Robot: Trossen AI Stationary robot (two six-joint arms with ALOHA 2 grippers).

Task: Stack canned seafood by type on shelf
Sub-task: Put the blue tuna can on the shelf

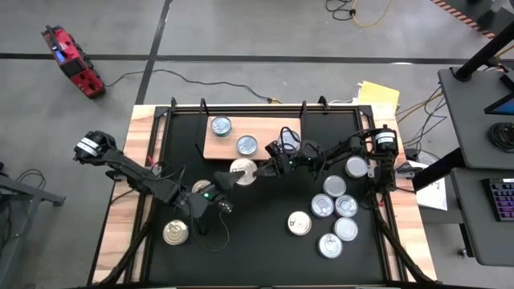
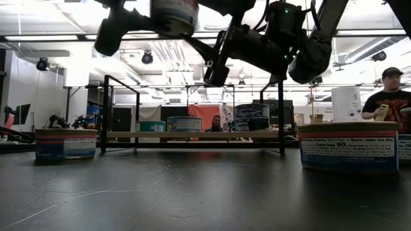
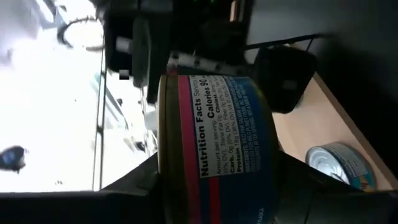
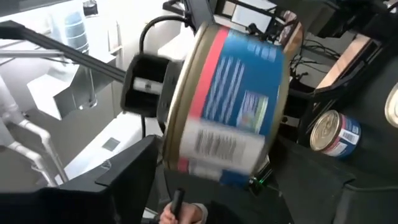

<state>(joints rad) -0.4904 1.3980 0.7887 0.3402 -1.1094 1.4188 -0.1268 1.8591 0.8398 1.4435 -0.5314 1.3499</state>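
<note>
A gold-topped can [image 1: 243, 171] with a blue and red label is in the air just off the near edge of the wooden shelf [image 1: 281, 128]. It shows high in the low view [image 2: 173, 13]. My left gripper [image 1: 229, 181] comes at it from the table's near left and is shut on it. My right gripper [image 1: 265, 167] meets it from the right, fingers spread on either side of it [image 4: 227, 106]. At least three silver-topped cans [image 1: 221, 126] [image 1: 247, 145] stand on the shelf. My left gripper has the can [image 3: 214, 149] between its two fingers, lifted clear of the table, gold end up. The can lies crosswise between the fingers in the wrist view. The picture's lower edge and the can hide the places of contact. My right gripper: I cannot tell whether its fingers touch the can.
Several silver-topped cans [image 1: 334, 185] and one gold-topped can [image 1: 299, 223] stand on the black table's right half. One gold-topped can [image 1: 177, 233] stands near left, and another [image 1: 201, 186] shows under my left arm. A person [image 2: 388, 96] stands beyond the table.
</note>
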